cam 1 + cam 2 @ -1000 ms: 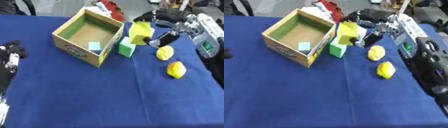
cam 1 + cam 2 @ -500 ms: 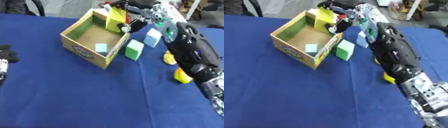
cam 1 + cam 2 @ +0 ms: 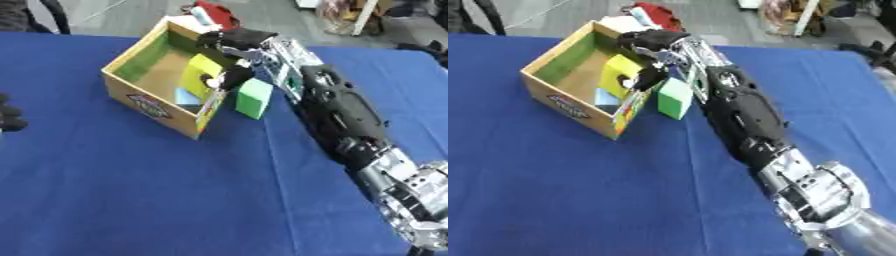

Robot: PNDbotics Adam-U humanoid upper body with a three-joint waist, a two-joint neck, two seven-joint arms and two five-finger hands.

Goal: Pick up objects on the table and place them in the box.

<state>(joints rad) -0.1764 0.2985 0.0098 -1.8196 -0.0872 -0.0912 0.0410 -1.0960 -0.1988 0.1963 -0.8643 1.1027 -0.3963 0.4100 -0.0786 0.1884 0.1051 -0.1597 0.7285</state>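
An open cardboard box (image 3: 147, 102) with a green inner wall stands at the upper left of the blue table. My right hand (image 3: 234, 41) reaches over its right wall, fingers and thumb curled round a yellow-green block (image 3: 199, 76) held inside the box. On the box floor beside it lies a light blue block (image 3: 185, 97). Just outside the right wall a green cube (image 3: 254, 98) stands on the cloth. My right arm (image 3: 745, 112) crosses the table from the lower right. A bit of my left hand (image 3: 7, 118) shows at the left edge.
A red thing (image 3: 215, 12) and a white thing (image 3: 623, 23) lie just behind the box. The table's far edge (image 3: 367, 49) runs in front of them. Blue cloth (image 3: 157, 190) covers the near half of the table.
My right hand has carried the yellow-green block leftward from beside the green cube, over the box wall and down into the box. The camera has also shifted.
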